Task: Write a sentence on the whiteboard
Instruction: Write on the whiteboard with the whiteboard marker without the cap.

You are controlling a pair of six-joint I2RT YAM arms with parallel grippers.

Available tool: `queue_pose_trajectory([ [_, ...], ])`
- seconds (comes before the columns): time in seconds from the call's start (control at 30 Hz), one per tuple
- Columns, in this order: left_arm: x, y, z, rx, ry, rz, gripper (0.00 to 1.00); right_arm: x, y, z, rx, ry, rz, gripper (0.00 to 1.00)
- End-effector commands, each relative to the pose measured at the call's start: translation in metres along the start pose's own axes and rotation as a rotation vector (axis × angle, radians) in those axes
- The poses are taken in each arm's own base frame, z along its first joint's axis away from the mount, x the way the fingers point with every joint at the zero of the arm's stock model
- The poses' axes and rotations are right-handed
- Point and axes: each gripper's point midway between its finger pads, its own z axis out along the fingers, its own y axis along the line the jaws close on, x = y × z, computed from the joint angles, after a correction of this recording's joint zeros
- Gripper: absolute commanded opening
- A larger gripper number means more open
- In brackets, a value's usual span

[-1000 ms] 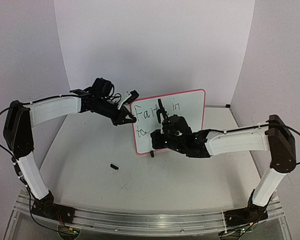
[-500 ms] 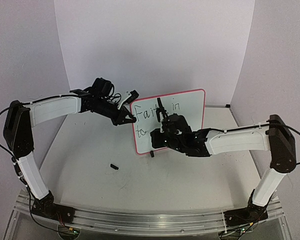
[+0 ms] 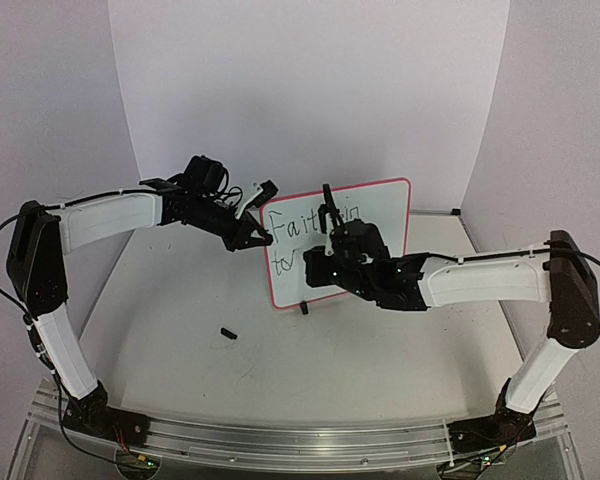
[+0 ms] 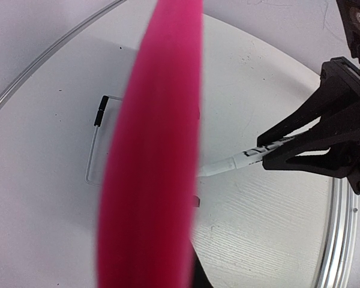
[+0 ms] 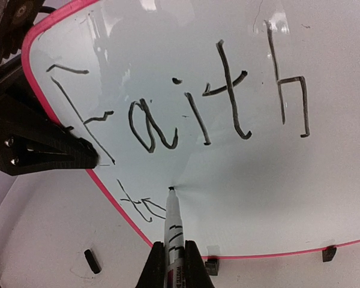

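Pink-framed whiteboard (image 3: pixel 380 225) stands on the table (image 3: pixel 180 300), left gripper (image 3: pixel 255 238) clamped on its nine-o'clock edge; right gripper (image 5: pixel 174 264) pinches a marker (image 5: pixel 173 222), tip meeting the surface at six o'clock of the sentence (image 5: pixel 186 114), "Faith".

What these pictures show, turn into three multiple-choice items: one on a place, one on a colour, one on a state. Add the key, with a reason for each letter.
1. Where is the tip of the marker?
A. on the table
B. on the whiteboard, just below the word Faith
C. on the top edge of the frame

2. What colour is the whiteboard's frame?
A. blue
B. green
C. pink-red

3. What is the left gripper doing?
A. clamped on the whiteboard's left edge
B. open above the table
C. holding the marker

Key:
1 B, since the right wrist view shows the tip against the white surface under Faith.
2 C, since the rim is pink-red in every view.
3 A, since its fingers pinch the left rim in the top view.
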Motion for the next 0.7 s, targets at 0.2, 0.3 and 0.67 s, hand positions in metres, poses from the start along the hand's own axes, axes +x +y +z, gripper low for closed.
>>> queue_pose_trajectory([
  [0.2, 0.026, 0.009, 0.001, -0.059, 0.108, 0.004, 0.00, -0.009, -0.013, -0.001, 0.051, -0.039, 0.053, 0.00],
  [0.3, 0.027, 0.009, 0.002, -0.058, 0.110, 0.003, 0.00, 0.001, -0.016, 0.000, 0.058, -0.016, 0.061, 0.00],
  [0.67, 0.027, 0.009, 0.002, -0.057, 0.110, 0.003, 0.00, 0.022, -0.020, 0.009, 0.069, 0.032, 0.062, 0.00],
])
